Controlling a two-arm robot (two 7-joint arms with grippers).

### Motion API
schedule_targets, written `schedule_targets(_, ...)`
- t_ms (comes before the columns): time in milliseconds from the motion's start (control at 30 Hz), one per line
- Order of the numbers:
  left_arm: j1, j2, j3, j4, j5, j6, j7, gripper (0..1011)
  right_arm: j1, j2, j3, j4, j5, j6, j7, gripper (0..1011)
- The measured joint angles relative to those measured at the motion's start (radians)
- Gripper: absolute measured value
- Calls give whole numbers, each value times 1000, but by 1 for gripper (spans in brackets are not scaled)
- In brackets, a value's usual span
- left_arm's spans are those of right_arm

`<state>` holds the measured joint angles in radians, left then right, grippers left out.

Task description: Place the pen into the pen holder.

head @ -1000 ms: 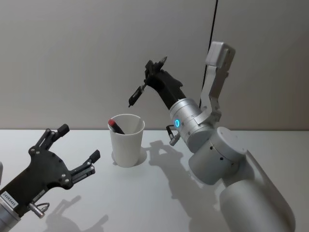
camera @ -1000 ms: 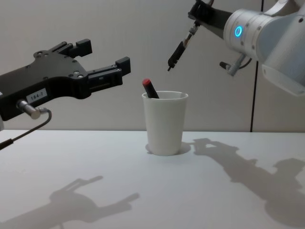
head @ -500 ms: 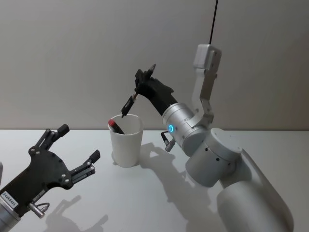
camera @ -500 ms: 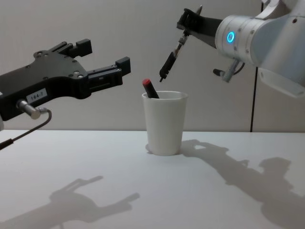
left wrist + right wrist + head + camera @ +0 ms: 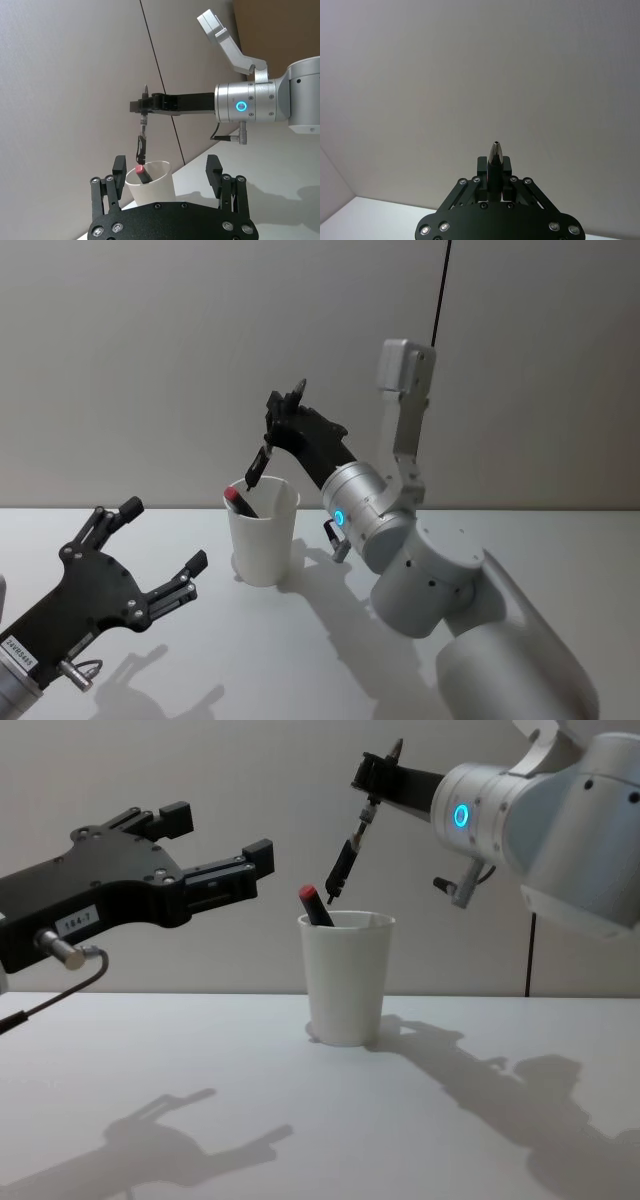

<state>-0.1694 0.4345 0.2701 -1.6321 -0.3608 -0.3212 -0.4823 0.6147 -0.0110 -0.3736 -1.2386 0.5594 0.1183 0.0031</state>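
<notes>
1. The left gripper (image 5: 160, 550) hovers with fingers (image 5: 245, 855) spread apart, holding nothing, over the bench (image 5: 200, 1060) near its front left corner.
2. Farther back, the right gripper (image 5: 372, 782) has its fingers clamped on the pen (image 5: 345, 860), which hangs steeply tilted, tip up, just above the pen holder (image 5: 346, 978).
3. A red-capped pen (image 5: 313, 906) stands inside, its lower part hidden.
</notes>
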Motion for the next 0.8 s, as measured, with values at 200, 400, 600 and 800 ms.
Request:
schedule_targets(200,0,0,0,0,0,0,0,1000,2,-2,-19,17,-42,-43,0,151)
schedule_targets(400,0,0,0,0,0,0,0,1000,10,-8,-32,34,-78,-77,-5,151)
schedule_targets(600,0,0,0,0,0,0,0,1000,18,-12,-41,51,-108,-94,-16,151)
schedule_targets(800,0,0,0,0,0,0,0,1000,21,-12,-44,59,-130,-103,-25,151)
